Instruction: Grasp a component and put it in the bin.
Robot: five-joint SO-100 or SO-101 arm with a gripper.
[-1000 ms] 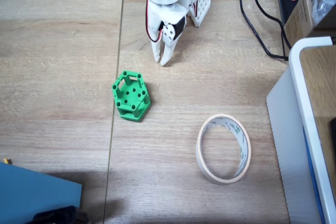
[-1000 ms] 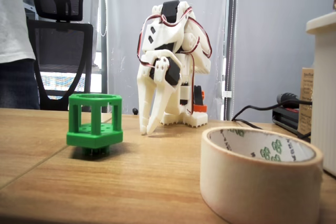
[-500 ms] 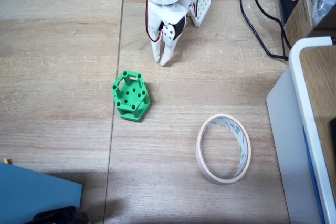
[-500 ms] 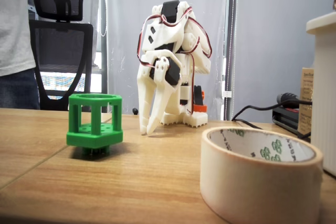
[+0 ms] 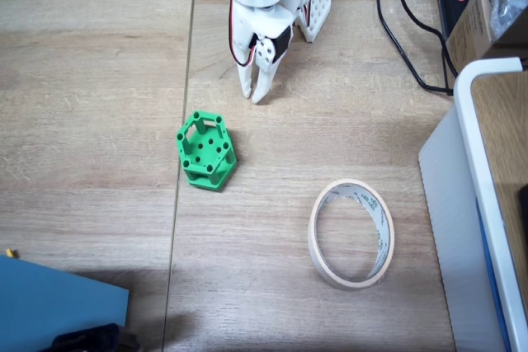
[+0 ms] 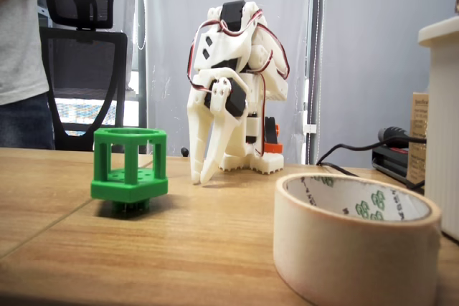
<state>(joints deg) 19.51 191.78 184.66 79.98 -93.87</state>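
Observation:
The green hexagonal component (image 5: 206, 150) (image 6: 130, 168) stands upright on the wooden table, left of centre in both fixed views. The bin, a beige ring of masking tape (image 5: 351, 233) (image 6: 356, 244), lies flat to the right and nearer the camera. My white gripper (image 5: 254, 96) (image 6: 201, 178) hangs folded at the arm's base, tips down at the table, shut with nothing between its fingers. It is behind and right of the component, well apart from it.
A large white-edged panel (image 5: 478, 204) stands at the right. Black cables (image 5: 404, 30) run at the back right. A blue object (image 5: 58, 307) lies at the front-left corner. A person (image 6: 21, 55) and an office chair (image 6: 82, 62) are behind the table.
The arm, the component and the tape have not moved. The person at the left has shifted slightly.

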